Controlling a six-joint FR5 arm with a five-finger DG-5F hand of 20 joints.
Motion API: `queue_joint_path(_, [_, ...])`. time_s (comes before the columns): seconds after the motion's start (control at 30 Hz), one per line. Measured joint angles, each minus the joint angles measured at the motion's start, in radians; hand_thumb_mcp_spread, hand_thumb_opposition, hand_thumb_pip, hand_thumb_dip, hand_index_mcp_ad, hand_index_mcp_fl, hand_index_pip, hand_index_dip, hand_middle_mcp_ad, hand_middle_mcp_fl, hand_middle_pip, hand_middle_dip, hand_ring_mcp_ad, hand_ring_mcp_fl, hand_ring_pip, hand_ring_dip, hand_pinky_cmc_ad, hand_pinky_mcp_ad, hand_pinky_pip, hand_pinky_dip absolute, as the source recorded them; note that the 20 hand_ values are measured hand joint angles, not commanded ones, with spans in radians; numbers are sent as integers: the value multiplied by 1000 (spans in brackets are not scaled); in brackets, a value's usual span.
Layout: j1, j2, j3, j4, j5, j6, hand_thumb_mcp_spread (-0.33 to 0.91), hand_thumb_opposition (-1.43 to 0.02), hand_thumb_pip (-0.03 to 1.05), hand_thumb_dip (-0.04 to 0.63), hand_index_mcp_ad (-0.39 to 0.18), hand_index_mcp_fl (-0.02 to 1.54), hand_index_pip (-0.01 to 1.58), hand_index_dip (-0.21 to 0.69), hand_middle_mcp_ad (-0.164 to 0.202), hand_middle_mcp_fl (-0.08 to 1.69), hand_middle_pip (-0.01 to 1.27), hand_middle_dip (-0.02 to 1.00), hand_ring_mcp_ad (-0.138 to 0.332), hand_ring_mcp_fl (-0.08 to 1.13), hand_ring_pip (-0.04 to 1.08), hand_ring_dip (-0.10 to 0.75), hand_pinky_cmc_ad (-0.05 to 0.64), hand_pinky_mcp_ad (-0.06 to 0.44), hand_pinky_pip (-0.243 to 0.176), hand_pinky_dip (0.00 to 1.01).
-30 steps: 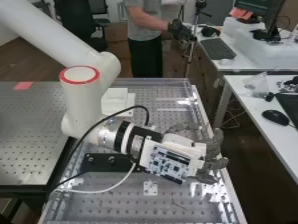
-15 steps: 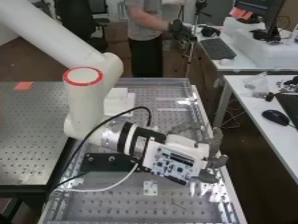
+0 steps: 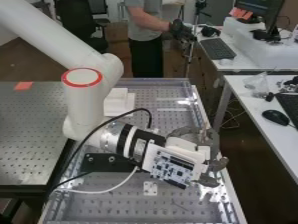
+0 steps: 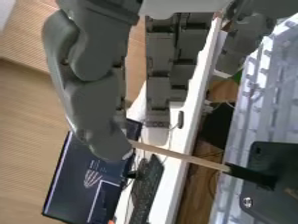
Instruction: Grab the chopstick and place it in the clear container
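Above the bench, the half-curled hand pinches the chopstick.

The floor is brown. At left stands a perforated metal table with an orange patch on its far part. A black office chair is positioned at far left. At right, a white desk supports a black mouse. Beyond it, a second white desk supports a keyboard and a monitor. Bright light reflects off perforated metal.
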Motion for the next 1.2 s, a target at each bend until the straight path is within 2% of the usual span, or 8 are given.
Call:
queue_joint_path(0.43, [-1, -4, 12, -4, -1, -6, 705, -969, 393, 354, -319, 810, 845, 476, 28, 899, 302, 752, -37, 494, 103, 489, 339, 278, 26, 171])
queue_joint_path(0.87, [-2, -5, 16, -15, -4, -17, 700, -974, 387, 354, -325, 848, 794, 480, 24, 944, 311, 752, -37, 527, 105, 494, 340, 279, 24, 169])
queue_joint_path(1.2, [-4, -1, 12, -20, -4, -34, 705, -988, 384, 346, -340, 887, 773, 476, 28, 1126, 300, 733, -37, 531, 101, 492, 344, 281, 26, 166])
